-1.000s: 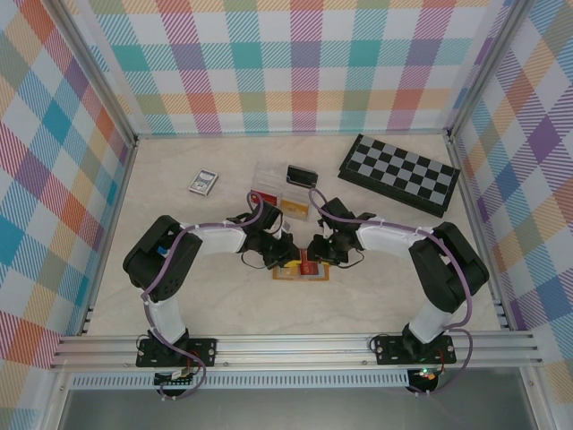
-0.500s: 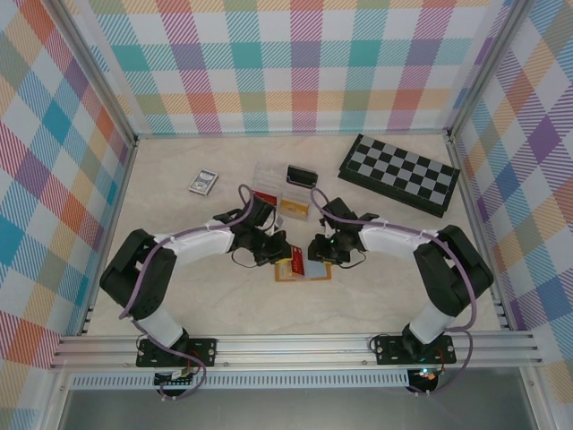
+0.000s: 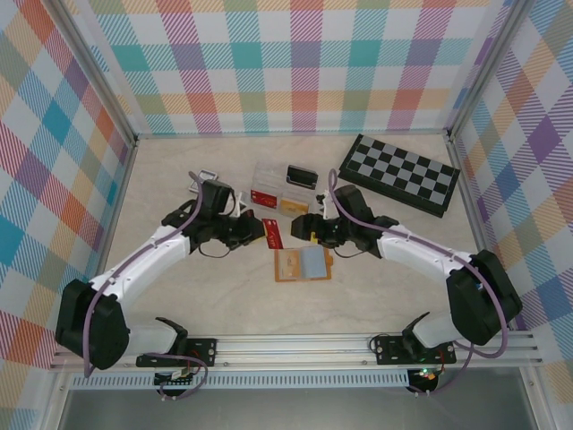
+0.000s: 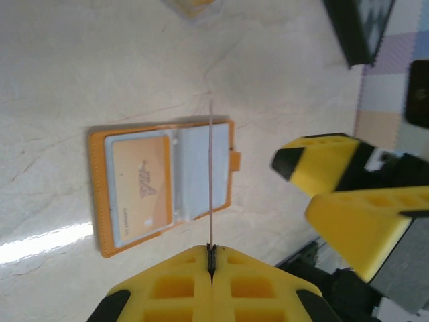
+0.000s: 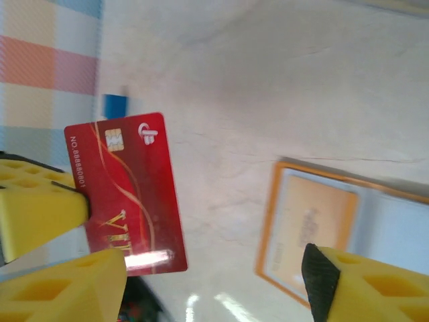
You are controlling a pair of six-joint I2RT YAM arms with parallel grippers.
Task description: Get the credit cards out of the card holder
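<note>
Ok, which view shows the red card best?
Right wrist: the red card faces the camera, chip and lettering visible. Left wrist gives it edge-on, a thin line rising from the shut left tool. Top external shows it as a small red patch.

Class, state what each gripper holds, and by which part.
The left gripper pinches the red card by one edge; the right gripper, jaws open, holds nothing.

L fingers pinched; R fingers apart
</note>
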